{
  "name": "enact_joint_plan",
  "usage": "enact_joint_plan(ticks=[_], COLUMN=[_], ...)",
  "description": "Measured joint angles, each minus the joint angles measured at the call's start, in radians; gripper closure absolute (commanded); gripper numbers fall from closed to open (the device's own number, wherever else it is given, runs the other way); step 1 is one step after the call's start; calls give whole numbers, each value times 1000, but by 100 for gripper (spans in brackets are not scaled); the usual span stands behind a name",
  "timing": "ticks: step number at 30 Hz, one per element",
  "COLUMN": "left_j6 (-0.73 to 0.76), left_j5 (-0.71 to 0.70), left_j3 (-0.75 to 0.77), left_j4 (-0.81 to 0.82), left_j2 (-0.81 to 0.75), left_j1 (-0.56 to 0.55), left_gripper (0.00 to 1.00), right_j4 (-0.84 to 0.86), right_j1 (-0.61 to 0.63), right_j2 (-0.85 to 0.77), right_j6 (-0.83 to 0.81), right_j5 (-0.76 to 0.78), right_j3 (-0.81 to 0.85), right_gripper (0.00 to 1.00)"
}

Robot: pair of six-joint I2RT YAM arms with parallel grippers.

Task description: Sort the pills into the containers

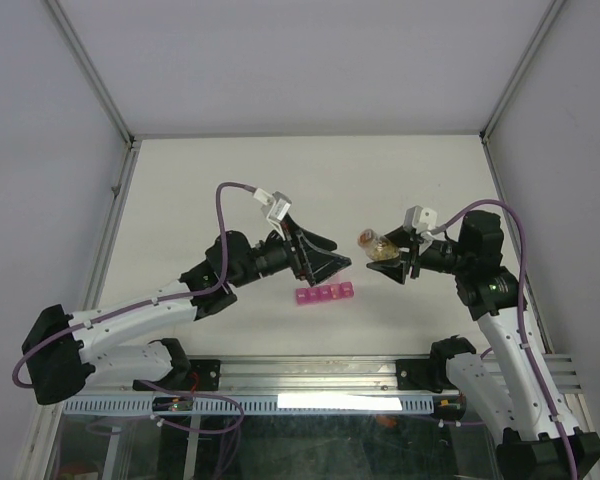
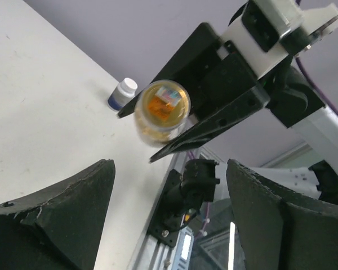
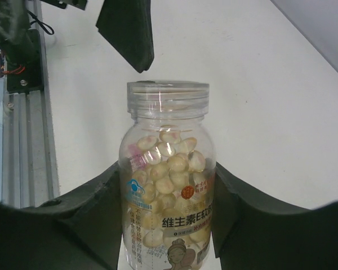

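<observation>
The magenta strip of containers [image 1: 324,294] lies on the white table between the arms, lids closed; it does not show in either wrist view. My right gripper [image 1: 392,262] [image 3: 168,225] is shut on a clear bottle [image 1: 374,246] [image 3: 168,191] full of pale yellow pills, held tilted above the table with its top toward the left arm. My left gripper [image 1: 337,263] [image 2: 169,219] is open and empty, pointing at the bottle [image 2: 162,112] from a short distance, above the strip's right end. One left fingertip [image 3: 127,31] shows past the bottle's top.
A small white bottle with a blue label [image 2: 123,94] stands on the table beyond the held bottle. The metal rail [image 1: 310,372] [image 3: 22,112] runs along the table's near edge. Grey walls close the back and both sides.
</observation>
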Motion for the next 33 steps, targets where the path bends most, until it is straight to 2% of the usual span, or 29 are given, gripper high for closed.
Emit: enact_joint_plan(ticks=[5, 11, 25, 30, 33], left_j6=[7, 31, 60, 63, 69], left_j5=[-172, -265, -260, -243, -242], left_j3=[159, 255, 336, 346, 349], left_j4=[-109, -178, -245, -247, -248], left_j2=[61, 126, 225, 236, 243], left_j1=[-116, -120, -134, -133, -132], left_gripper=[19, 22, 41, 53, 56], right_j4=[3, 3, 3, 3, 2], right_j1=[0, 0, 0, 0, 0], right_j2=[0, 2, 5, 5, 5], right_j6=[-3, -5, -5, -5, -5], right_j5=[19, 22, 22, 22, 22], right_j3=[0, 0, 0, 0, 0], right_gripper=[100, 100, 100, 100, 100])
